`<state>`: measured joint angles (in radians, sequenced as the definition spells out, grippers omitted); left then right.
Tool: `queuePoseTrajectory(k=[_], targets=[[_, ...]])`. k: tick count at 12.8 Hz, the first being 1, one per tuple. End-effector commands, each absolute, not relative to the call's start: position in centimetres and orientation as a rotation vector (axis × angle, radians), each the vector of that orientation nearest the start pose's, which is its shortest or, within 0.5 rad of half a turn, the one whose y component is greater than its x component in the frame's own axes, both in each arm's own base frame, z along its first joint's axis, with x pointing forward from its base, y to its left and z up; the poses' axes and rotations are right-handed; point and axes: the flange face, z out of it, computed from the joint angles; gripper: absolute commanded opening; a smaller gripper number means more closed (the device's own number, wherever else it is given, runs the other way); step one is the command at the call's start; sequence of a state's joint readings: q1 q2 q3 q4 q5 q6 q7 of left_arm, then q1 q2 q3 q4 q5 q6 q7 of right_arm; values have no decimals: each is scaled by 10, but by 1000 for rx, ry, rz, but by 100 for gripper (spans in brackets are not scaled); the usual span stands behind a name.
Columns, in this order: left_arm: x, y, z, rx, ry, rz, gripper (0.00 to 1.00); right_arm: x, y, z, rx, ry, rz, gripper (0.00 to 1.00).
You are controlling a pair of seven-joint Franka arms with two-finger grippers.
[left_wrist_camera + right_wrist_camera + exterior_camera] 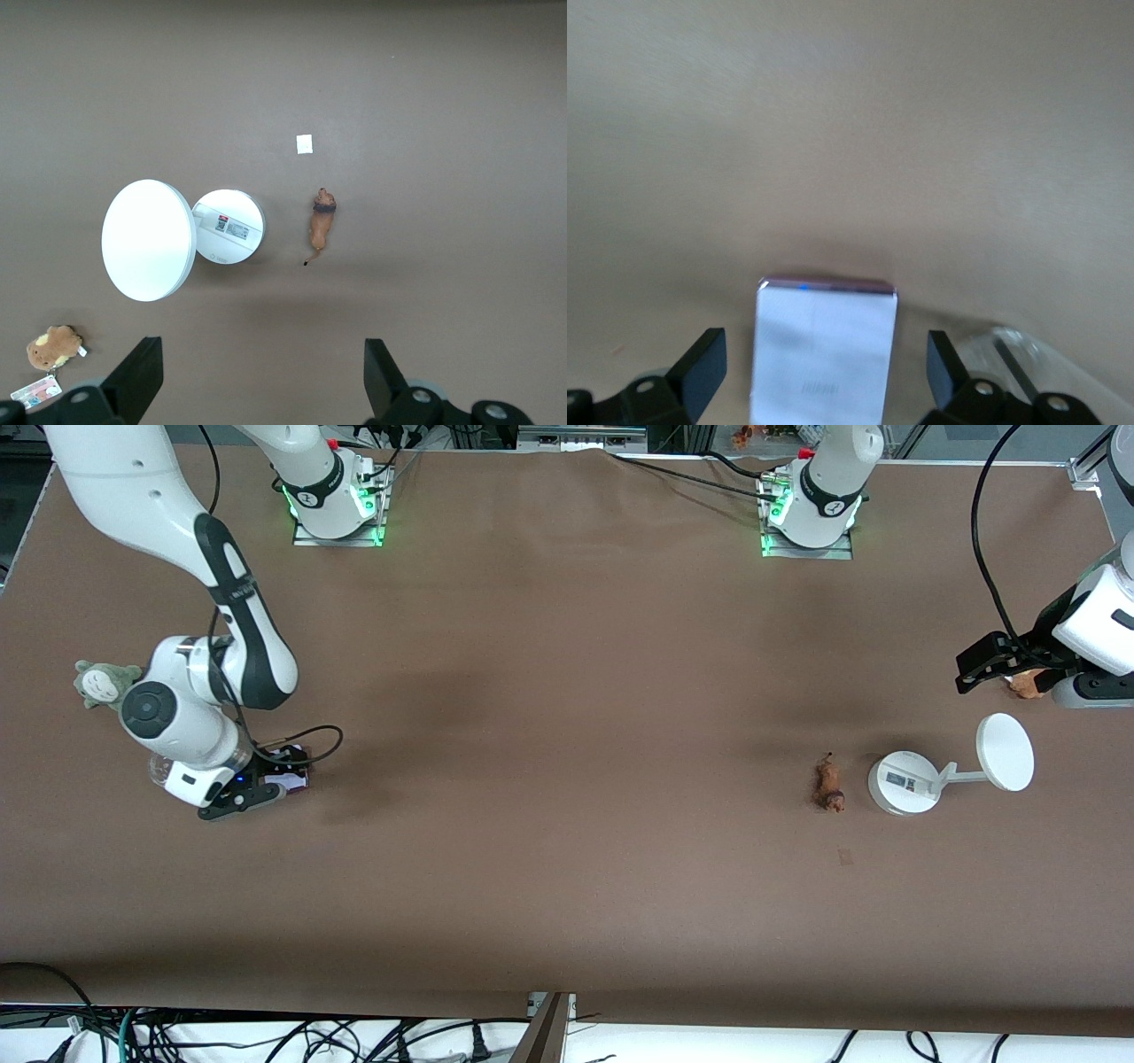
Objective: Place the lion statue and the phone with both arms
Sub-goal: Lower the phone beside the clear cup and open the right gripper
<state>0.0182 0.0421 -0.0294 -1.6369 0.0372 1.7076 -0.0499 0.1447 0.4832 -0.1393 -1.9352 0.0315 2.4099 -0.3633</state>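
Phone (822, 352) below the spread right gripper (822, 381), not gripped.
Lion statue (829, 783) lies untouched; the left gripper (257, 376) is held spread, high above.

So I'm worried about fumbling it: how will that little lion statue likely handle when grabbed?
The lion statue looks small and thin, so probably light and easily nudged aside. It lies lengthwise on the table, so rolling seems unlikely. Its thin tail may be fragile.
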Motion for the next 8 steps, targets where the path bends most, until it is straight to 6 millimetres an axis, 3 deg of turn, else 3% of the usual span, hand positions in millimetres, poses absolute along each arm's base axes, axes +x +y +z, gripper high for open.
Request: queuePoseTrajectory(k=[1,8], targets=[[573,-4,587,-3127,-36,-39,100,618,10,314,-3096,-466,75,100],[572,-4,587,-3127,-33,-39,100,607,41,511,-3083,-127,295,100]])
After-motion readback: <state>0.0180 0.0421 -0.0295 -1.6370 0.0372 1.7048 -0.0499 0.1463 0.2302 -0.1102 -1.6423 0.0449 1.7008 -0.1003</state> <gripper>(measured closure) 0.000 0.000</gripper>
